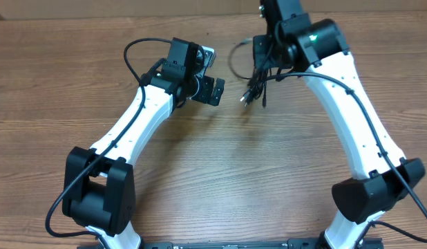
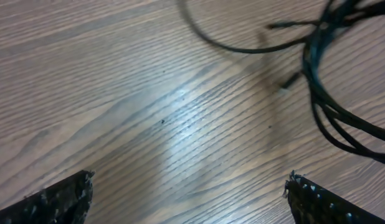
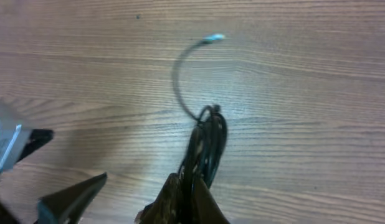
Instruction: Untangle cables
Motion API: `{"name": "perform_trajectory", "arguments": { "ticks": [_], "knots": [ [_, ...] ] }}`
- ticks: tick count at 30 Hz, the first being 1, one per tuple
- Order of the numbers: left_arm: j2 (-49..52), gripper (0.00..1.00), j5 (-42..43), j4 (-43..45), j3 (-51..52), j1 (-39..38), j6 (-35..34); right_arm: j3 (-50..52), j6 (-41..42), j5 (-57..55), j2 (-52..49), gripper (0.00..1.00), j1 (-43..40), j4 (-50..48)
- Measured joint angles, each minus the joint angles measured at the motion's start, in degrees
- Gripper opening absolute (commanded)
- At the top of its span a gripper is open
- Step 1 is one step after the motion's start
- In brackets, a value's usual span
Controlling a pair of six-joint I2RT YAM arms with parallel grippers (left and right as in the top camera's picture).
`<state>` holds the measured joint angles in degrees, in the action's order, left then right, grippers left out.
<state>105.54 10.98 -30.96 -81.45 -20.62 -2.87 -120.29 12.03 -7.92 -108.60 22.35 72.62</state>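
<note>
Nothing to read here: no text, label, brand, number or sign is legible in any view.

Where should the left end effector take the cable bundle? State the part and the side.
Probably take the single strand curling clear of the cable bundle, near its plug. Come from the side of the open left end effector; the right end effector pinches the bundle itself.

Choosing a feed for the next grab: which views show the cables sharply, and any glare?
Overhead: sharp, evenly lit, cables small. Left wrist: cables soft, glare patch on the table. Right wrist: cables blurred near the right gripper.
</note>
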Motion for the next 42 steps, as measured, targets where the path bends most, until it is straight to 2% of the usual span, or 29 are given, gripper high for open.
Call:
{"name": "perform_trajectory", "arguments": {
  "ticks": [9, 16, 22, 32, 42],
  "knots": [
    [1.03, 1.00, 2.71, 1.46, -0.04, 0.00, -0.20, -10.91, 0.02, 1.33, 0.00, 0.04, -0.22, 5.73],
    [5.16, 0.99, 14.38, 8.44, -0.04, 0.00, -1.60, -18.23, -0.04, 1.55, 0.00, 0.04, -0.22, 10.08],
    [5.40, 1.00, 23.52, 15.98, -0.09, 0.02, -3.48, -18.67, -0.04, 1.57, 0.00, 0.04, -0.22, 12.37],
    [5.40, 1.00, 36.09, 21.14, -0.13, 3.45, -4.42, -18.67, -0.02, 2.19, 0.00, 0.04, -0.22, 12.87],
    [5.40, 1.00, 42.51, 23.52, -0.15, 4.11, -4.52, -18.67, -0.02, 8.11, 0.00, 0.04, -0.22, 12.07]
  ]
}}
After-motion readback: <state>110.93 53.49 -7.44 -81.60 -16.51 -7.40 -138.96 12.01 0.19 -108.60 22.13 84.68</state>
